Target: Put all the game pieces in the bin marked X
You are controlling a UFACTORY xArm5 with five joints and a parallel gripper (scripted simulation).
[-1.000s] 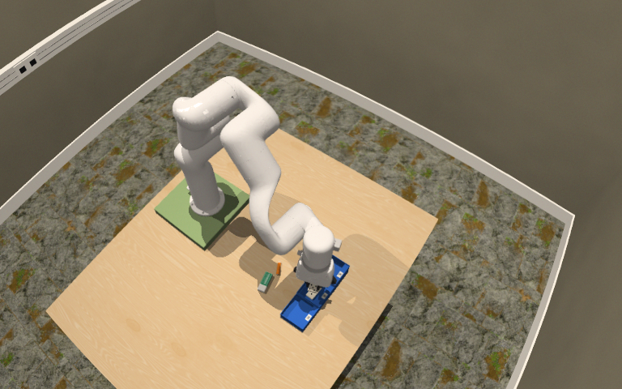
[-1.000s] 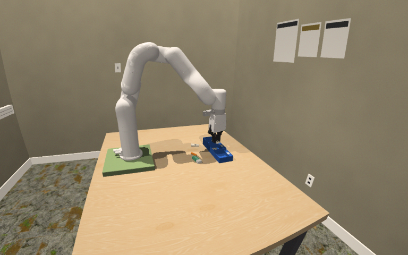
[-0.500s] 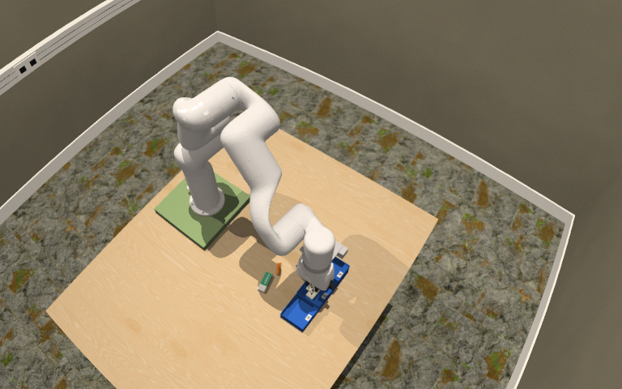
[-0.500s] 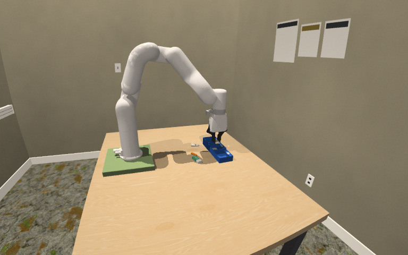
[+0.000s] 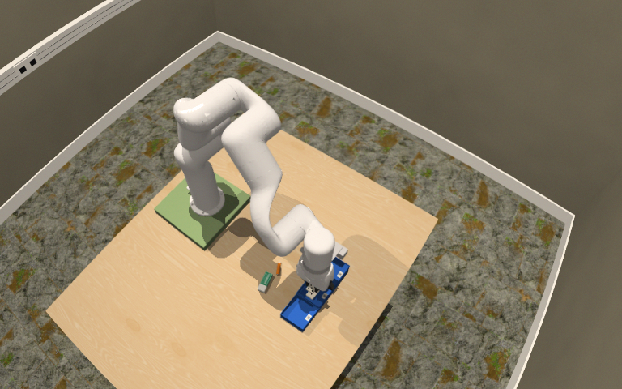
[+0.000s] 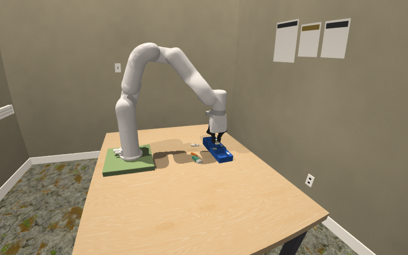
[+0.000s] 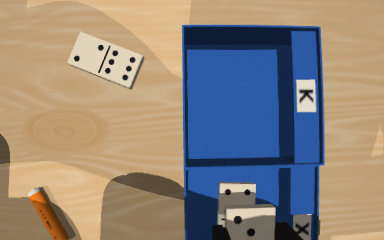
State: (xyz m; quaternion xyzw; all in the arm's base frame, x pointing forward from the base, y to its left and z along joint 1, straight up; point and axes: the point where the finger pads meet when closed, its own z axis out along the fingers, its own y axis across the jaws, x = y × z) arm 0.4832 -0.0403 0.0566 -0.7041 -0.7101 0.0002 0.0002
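My gripper [image 5: 313,292] [image 6: 215,141] [image 7: 249,234] is shut on a cream domino [image 7: 250,216] with black dots and holds it just above the blue bin marked X [image 7: 195,200] [image 5: 297,310] [image 6: 224,155]. A second dotted cream piece [image 7: 237,191] lies in that bin under the gripper. The blue bin marked K [image 7: 234,100] [image 5: 341,267] [image 6: 206,141] adjoins it on the far side and is empty. A cream domino [image 7: 105,59] [image 6: 195,144] lies flat on the table beside the K bin.
An orange battery [image 7: 46,216] [image 5: 278,268] [image 6: 194,154] and a green eraser [image 5: 265,281] [image 6: 196,159] lie on the table left of the bins. The arm's green base plate [image 5: 179,211] [image 6: 127,166] is further back.
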